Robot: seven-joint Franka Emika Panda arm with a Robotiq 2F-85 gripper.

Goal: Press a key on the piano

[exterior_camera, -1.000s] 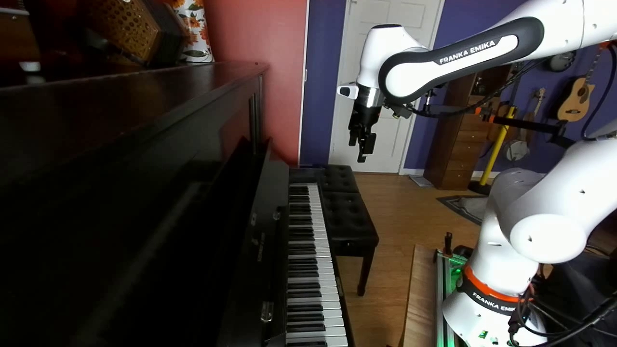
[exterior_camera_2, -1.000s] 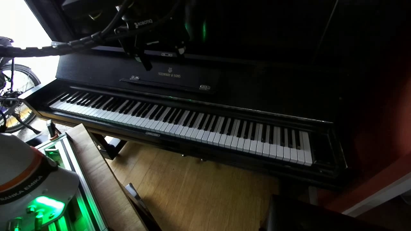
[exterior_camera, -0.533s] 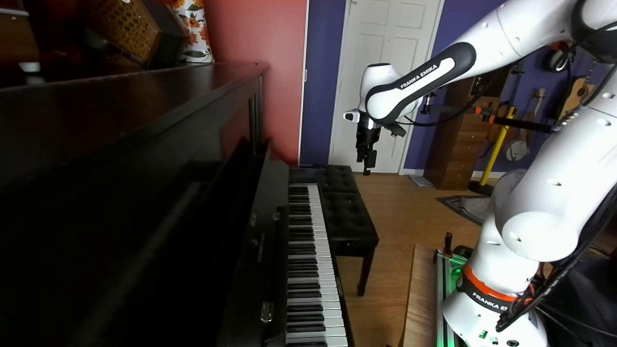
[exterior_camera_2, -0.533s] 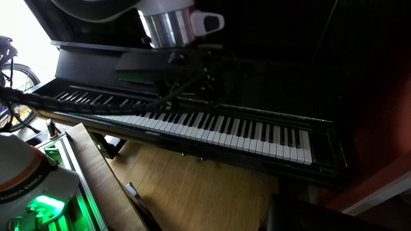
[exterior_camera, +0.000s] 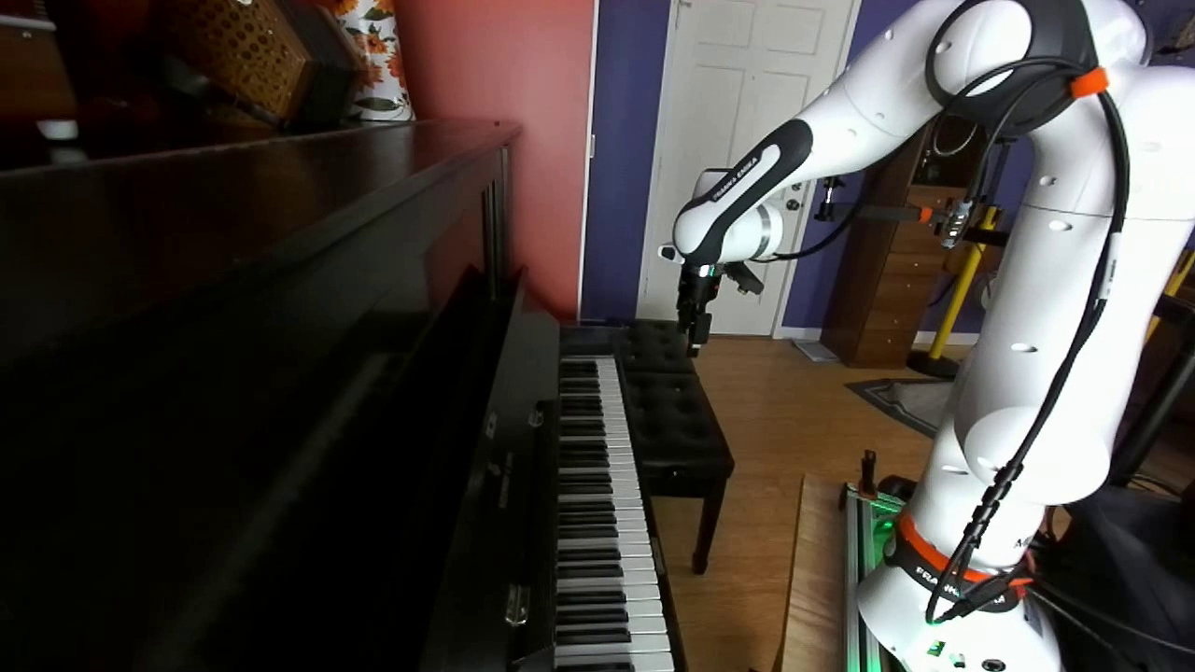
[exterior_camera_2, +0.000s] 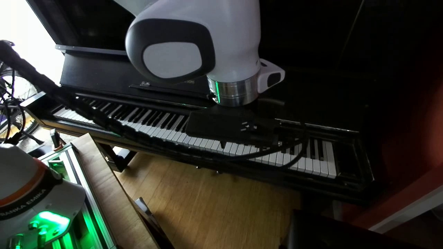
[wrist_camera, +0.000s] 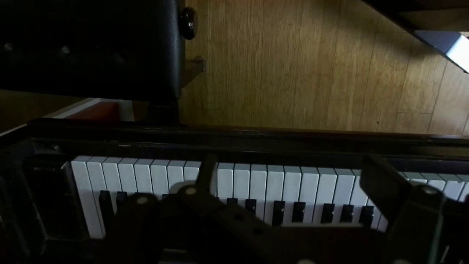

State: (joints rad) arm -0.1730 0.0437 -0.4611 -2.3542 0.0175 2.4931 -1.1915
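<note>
The piano (exterior_camera: 280, 308) has a dark glossy case and a long row of white and black keys (exterior_camera: 627, 532). The keys also show in an exterior view (exterior_camera_2: 148, 129), partly covered by the arm and its cable, and in the wrist view (wrist_camera: 274, 181). My gripper (exterior_camera: 694, 345) points down, apart from the keys, in an exterior view. In the wrist view, my gripper (wrist_camera: 291, 161) is open and empty, its fingers spread wide over the white keys near one end of the keyboard. In an exterior view the wrist mount hides most of it; only one fingertip (exterior_camera_2: 223, 144) shows.
A black padded bench (exterior_camera: 677, 429) stands along the far part of the keyboard; it also shows in the wrist view (wrist_camera: 88, 47). The wooden robot table (exterior_camera_2: 104, 186) faces the keys. A concertina (exterior_camera: 238, 56) sits on the piano top. A black cable (exterior_camera_2: 114, 126) hangs from the arm.
The arm has folded and lowered. The gripper has come down from in front of the upper panel to keyboard area and shifted toward the bench end of the keys.
</note>
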